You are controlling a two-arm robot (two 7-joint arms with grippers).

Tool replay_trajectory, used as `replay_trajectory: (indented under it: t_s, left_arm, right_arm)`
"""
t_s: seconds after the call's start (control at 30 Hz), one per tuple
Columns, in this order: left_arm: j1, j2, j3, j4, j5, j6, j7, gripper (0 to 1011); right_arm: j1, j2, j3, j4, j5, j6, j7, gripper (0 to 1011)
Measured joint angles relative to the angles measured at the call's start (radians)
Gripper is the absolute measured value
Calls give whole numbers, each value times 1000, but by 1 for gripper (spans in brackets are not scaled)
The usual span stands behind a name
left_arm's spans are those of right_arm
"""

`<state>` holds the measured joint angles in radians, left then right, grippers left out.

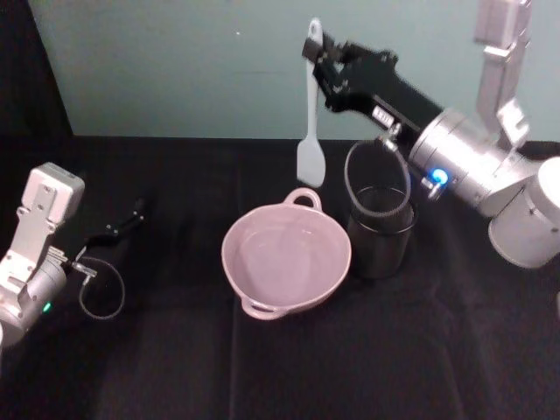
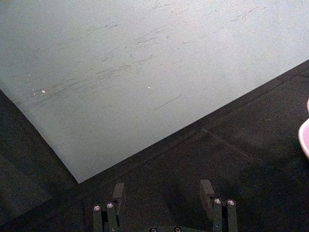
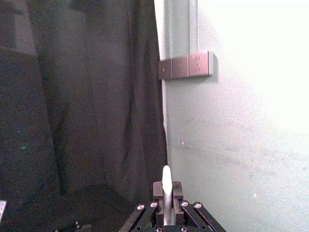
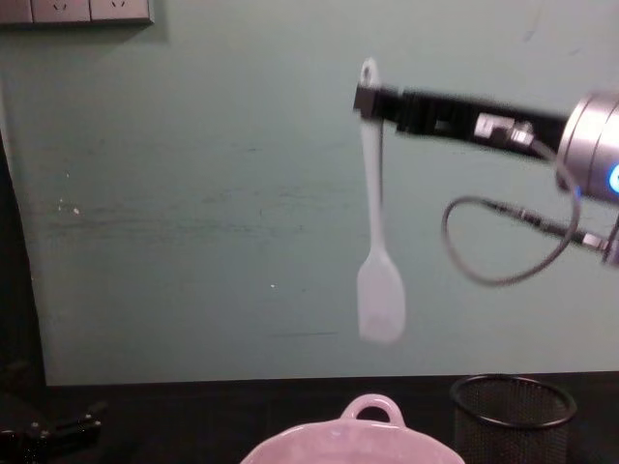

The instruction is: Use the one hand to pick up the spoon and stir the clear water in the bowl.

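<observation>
The hand (image 1: 320, 63) clamps the spoon (image 1: 311, 160) near its handle top, and the blade hangs free above the bowl's (image 1: 229, 262) far rim. The left gripper (image 2: 162, 191) rests, jaws apart, at the table's (image 1: 175, 367) left edge.

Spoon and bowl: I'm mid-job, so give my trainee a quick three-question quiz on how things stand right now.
1. True or false: the spoon hangs blade-down in the air, clear of the bowl.
2. Where does the right gripper hold the spoon? A) the blade B) mid-handle C) near the handle's holed end
3. Fill in: the idle left gripper, low at the left of the table, has its jaws ___.
Key: 1 true; 2 C; 3 open.
</observation>
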<state>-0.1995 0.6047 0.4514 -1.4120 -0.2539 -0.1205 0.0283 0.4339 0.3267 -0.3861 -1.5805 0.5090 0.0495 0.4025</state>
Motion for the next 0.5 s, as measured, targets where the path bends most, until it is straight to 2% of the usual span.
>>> replay_trajectory:
  t_s: [0.23, 0.5]
  left_arm:
    - [0, 0, 0, 0, 0, 0, 0, 1011]
    - [0, 0, 0, 0, 0, 0, 0, 1011]
  right_arm:
    - [0, 48, 30, -80, 0, 27, -23, 114]
    - [-28, 85, 73, -98, 12, 39, -46, 114]
